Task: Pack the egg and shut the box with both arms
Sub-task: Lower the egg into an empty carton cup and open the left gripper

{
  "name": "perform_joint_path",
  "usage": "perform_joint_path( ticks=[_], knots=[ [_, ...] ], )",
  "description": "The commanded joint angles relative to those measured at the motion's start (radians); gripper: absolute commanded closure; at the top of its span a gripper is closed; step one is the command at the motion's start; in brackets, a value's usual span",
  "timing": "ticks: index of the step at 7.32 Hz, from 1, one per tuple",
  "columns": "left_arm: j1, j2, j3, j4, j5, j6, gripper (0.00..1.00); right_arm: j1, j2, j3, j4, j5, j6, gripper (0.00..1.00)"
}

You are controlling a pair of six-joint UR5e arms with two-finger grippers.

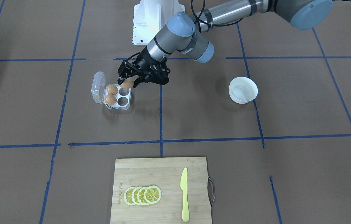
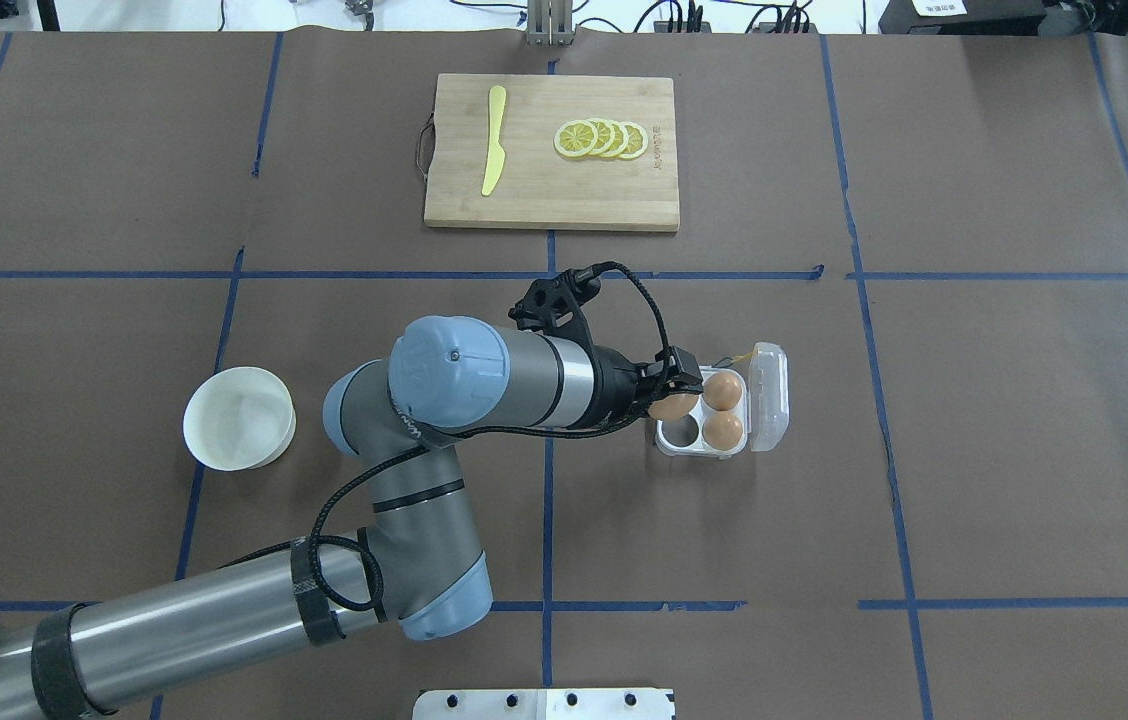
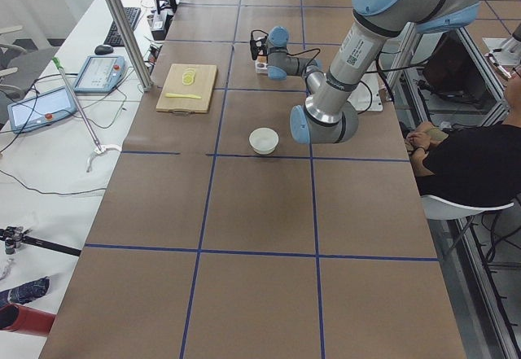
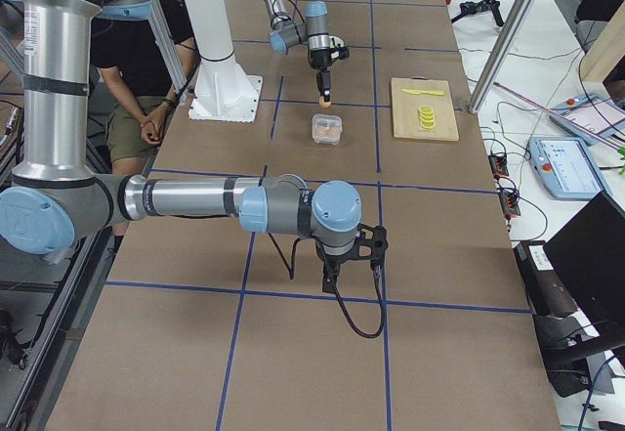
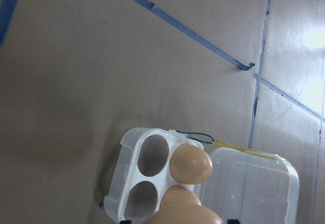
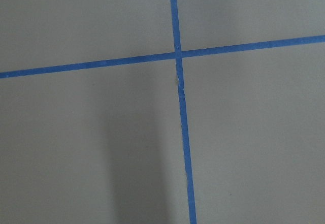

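My left gripper [image 1: 128, 82] is shut on the egg [image 1: 127, 83], an orange-brown one, and holds it just above the box [image 1: 127, 105] at an empty cup on the robot's side. The box is a clear four-cup case with its lid [image 1: 98, 83] open and standing on the right side. Two other brown eggs [image 1: 112, 89] [image 1: 110, 99] sit in the cups next to the lid. The overhead view shows the held egg [image 2: 672, 405] over the box [image 2: 666, 440]. My right gripper [image 4: 332, 277] shows only in the exterior right view, high over bare table; I cannot tell its state.
A white bowl [image 1: 241, 99] stands on my left side of the table. A wooden cutting board [image 1: 150, 174] with lemon slices [image 1: 142, 195] and a yellow knife [image 1: 184, 194] lies at the far edge. The white pedestal [image 1: 156, 18] is behind the box.
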Motion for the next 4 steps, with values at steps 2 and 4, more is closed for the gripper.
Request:
perform_joint_path(
  ticks=[2, 4],
  knots=[
    [0.022, -0.033, 0.054, -0.026, 0.052, -0.001, 0.93, 0.000, -0.009, -0.001, 0.001, 0.001, 0.000, 0.00],
    [0.022, -0.029, 0.067, -0.026, 0.052, -0.001, 0.37, 0.000, -0.008, -0.001, 0.002, 0.001, 0.000, 0.00]
  ],
)
